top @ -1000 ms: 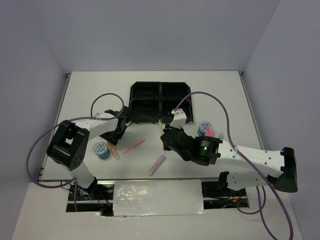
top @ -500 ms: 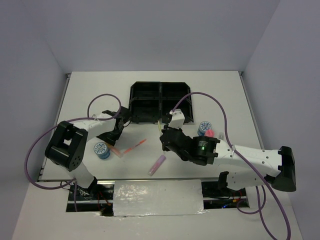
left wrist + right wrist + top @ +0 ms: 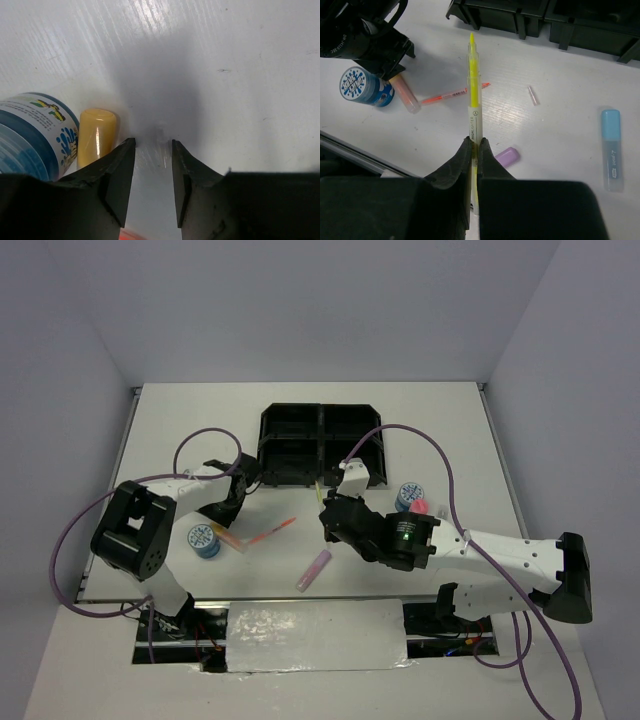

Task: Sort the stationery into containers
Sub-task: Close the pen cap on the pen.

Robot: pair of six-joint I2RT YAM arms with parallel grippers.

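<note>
Overhead, at 12 o'clock on the white table [image 3: 440, 420]: the black tray [image 3: 321, 430], four compartments laid two by two, contents too dark to make out. Just off its 6 o'clock wall, the right gripper [image 3: 326, 508], fingers pressed together on a thin yellow pen [image 3: 319, 487]. From the right wrist camera, that pen running straight toward 12 o'clock, clear of the table, tip short of the tray's near wall.

At 9 o'clock of the right gripper, the left gripper [image 3: 153, 145], low over bare table, jaws a narrow way apart with nothing between them. At 9 o'clock of that gap in the left wrist view, the capped end of an orange marker [image 3: 97, 135], just beside the left finger. Farther toward 9 o'clock, a blue-and-white jar, just beside the marker; touching or not, unclear.

Between the two grippers, a thin pink pen [image 3: 268, 533] lying aslant on the table. Toward 6 o'clock of the right gripper, a purple marker [image 3: 314, 570], near the table's front edge. At 3 o'clock of the right gripper, a second jar and a pink-capped bottle [image 3: 420, 507], side by side, partly hidden by the arm. At 3 o'clock in the right wrist view, a light blue marker [image 3: 612, 150], alone on the table, well apart from the yellow pen.
</note>
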